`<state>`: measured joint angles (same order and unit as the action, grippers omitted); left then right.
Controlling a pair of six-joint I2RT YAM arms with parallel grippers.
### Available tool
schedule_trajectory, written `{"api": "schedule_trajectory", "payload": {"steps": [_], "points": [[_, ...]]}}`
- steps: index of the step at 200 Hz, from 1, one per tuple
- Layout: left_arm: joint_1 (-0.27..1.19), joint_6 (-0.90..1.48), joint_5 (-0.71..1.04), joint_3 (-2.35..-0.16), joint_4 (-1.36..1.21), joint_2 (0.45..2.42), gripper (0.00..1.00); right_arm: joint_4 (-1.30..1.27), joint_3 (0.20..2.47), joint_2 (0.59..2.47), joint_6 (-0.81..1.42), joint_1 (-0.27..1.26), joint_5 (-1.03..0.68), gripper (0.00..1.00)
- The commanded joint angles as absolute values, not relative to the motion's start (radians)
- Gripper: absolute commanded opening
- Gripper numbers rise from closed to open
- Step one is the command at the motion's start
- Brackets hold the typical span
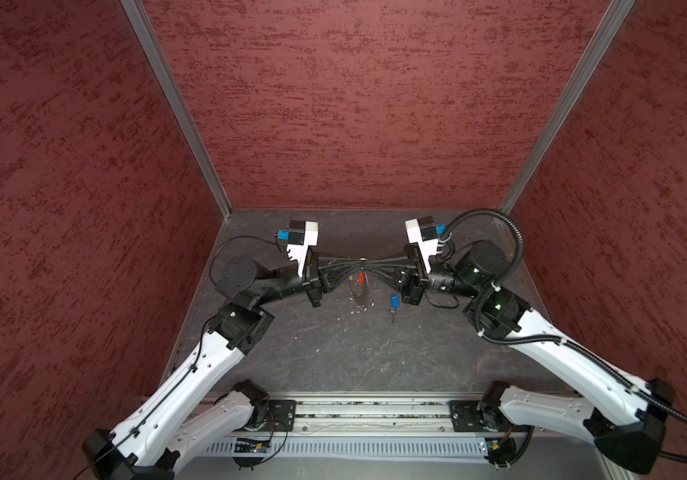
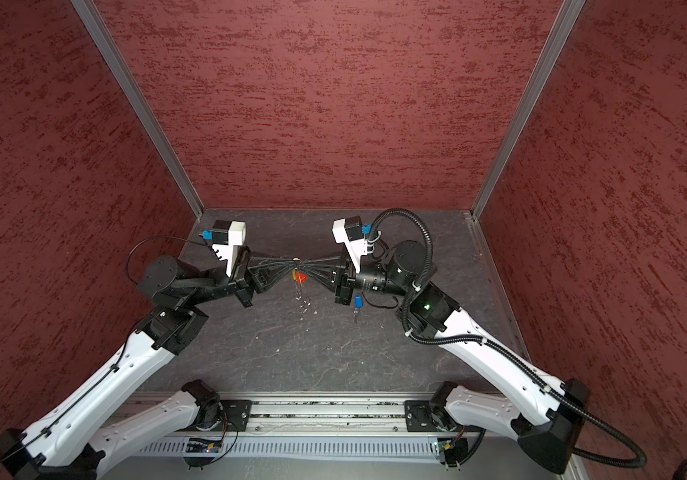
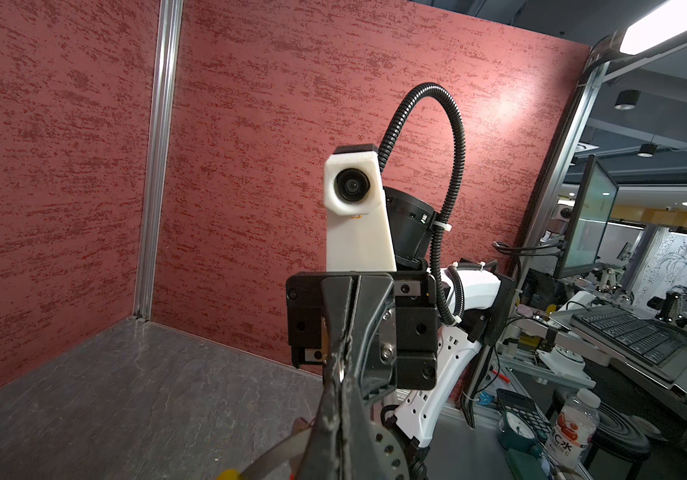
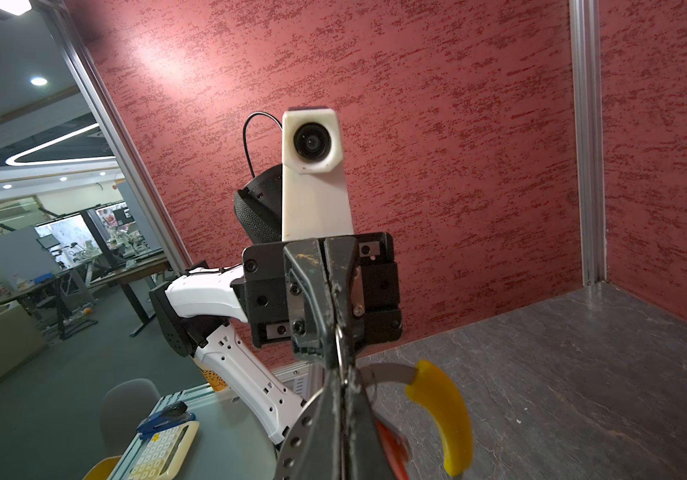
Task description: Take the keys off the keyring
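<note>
The left pincer (image 1: 356, 262) and the right pincer (image 1: 370, 262) meet nose to nose in the air over the dark, stone-veined bench (image 1: 333, 357). Both are squeezed tight. Their long, tapered black fingers are pressed flat together with no gap showing, and the edges are scuffed with pale scratches. Both seem to nip the keyring (image 2: 303, 306) at the spot where the tips touch, though I cannot tell which strand each one has.

The keyring hangs down from that pinch, clear of the bench, as a thin silvery loop that glints at its lowest rings. In the right wrist view a fine wire ring is caught right at the fingertips. A flat grey metal band runs from there into the yellow sleeve (image 4: 445, 415), which is smooth, glossy plastic bent like a banana. The red key (image 2: 301, 277) dangles on the ring just under the tips, close beside the sleeve, and its plastic head is partly hidden behind the fingers.

The blue key (image 1: 393, 300) is off the ring. It lies flat on the bench on the right pincer's side, with its metal blade pointing toward the near edge.

Rough, mottled red walls (image 1: 354, 104) with bare aluminium corner posts close in the bench on three sides.
</note>
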<state>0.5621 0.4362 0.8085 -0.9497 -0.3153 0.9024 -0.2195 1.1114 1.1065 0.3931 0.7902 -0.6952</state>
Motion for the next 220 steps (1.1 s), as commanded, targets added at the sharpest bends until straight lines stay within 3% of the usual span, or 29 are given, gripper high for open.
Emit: {"api": "schedule_trajectory", "payload": {"steps": [1, 19, 44, 59, 77, 141, 162, 220], "points": [[0.566, 0.429, 0.795, -0.961, -0.322, 0.904, 0.00, -0.237, 1.124, 1.106, 0.392, 0.796, -0.709, 0.00], [0.565, 0.423, 0.793, -0.976, -0.276, 0.901, 0.00, -0.178, 1.140, 1.100, 0.368, 0.795, -0.702, 0.00], [0.557, 0.416, 0.791, -0.999, -0.195, 0.889, 0.21, -0.060, 1.177, 1.095, 0.316, 0.787, -0.712, 0.00], [0.537, 0.421, 0.812, -1.024, -0.123, 0.888, 0.40, 0.040, 1.211, 1.097, 0.266, 0.784, -0.715, 0.00], [0.505, 0.415, 0.859, -1.071, -0.019, 0.893, 0.46, 0.154, 1.252, 1.097, 0.208, 0.780, -0.710, 0.00], [0.477, 0.223, 0.970, -1.344, 0.510, 1.008, 0.42, 0.467, 1.417, 1.160, 0.053, 0.776, -0.707, 0.00], [0.477, 0.198, 1.012, -1.392, 0.579, 1.044, 0.42, 0.500, 1.449, 1.170, 0.038, 0.776, -0.707, 0.00], [0.495, 0.163, 1.032, -1.437, 0.644, 1.092, 0.28, 0.512, 1.472, 1.178, 0.034, 0.776, -0.690, 0.00]]}}
